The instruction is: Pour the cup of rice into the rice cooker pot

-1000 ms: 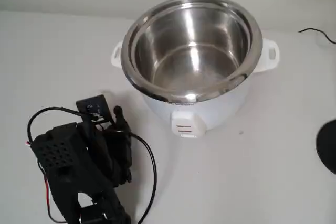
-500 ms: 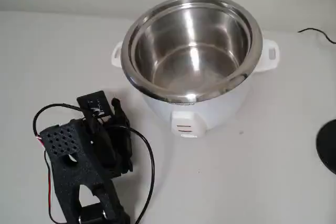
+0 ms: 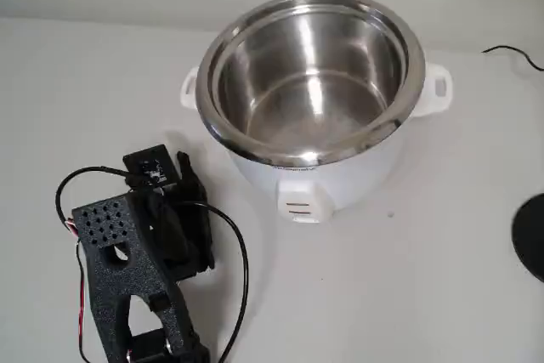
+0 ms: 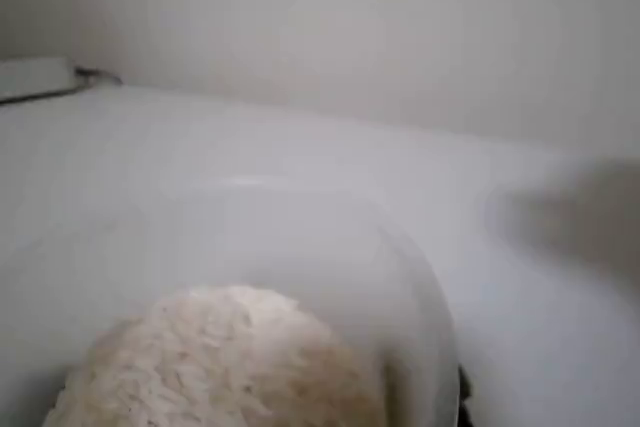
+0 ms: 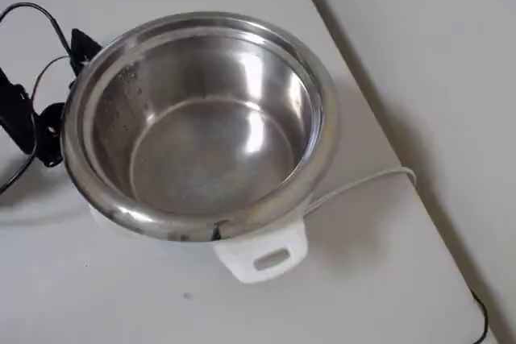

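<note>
The rice cooker pot (image 3: 310,65) is a large shiny steel bowl in a white body with side handles, with no rice in it in the fixed view, and it also shows in the overhead view (image 5: 201,118). In the wrist view the translucent cup (image 4: 400,277) sits very close to the camera, with a pale mound of rice (image 4: 220,362) inside. A dark bit of finger (image 4: 458,392) shows at its right rim. In the fixed view my black gripper (image 3: 183,193) is at the far left edge, beside the cooker's rim, and it hides the cup. How the jaws stand is hidden.
A dark round object (image 3: 531,235) lies at the right edge of the fixed view, with a black cable (image 3: 510,53) behind it. The cooker's white cord (image 5: 355,187) runs toward the table's right edge (image 5: 387,118). The arm's black cable (image 3: 242,278) loops beside it.
The arm's perforated black housing has shifted slightly right and up toward the cooker. The cooker has not moved.
</note>
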Available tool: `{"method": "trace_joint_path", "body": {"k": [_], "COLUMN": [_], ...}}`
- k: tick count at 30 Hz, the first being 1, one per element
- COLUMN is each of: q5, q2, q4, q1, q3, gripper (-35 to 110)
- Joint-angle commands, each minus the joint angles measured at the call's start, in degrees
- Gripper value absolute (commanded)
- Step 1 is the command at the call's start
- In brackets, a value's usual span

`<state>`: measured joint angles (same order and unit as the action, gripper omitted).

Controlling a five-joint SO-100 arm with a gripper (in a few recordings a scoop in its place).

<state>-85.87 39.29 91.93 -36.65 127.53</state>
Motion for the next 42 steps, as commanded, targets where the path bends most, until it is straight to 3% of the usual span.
{"method": "trace_joint_path", "body": {"k": [1,14,24,31,42], "q5": [-0.09,0.00,3.16,10.63,35.51], "q2": [0.88,34.19,51.15,61.44,67.15], "q4": [-0.18,-31.64,-50.27,-64.16,-95.36], "q1": [-0.35,3.34,6.86,11.07,22.68], "q3": [-1.41,-5.71,-11.69,-17.58,-39.73], "gripper": [21,20,20,21,20]}}
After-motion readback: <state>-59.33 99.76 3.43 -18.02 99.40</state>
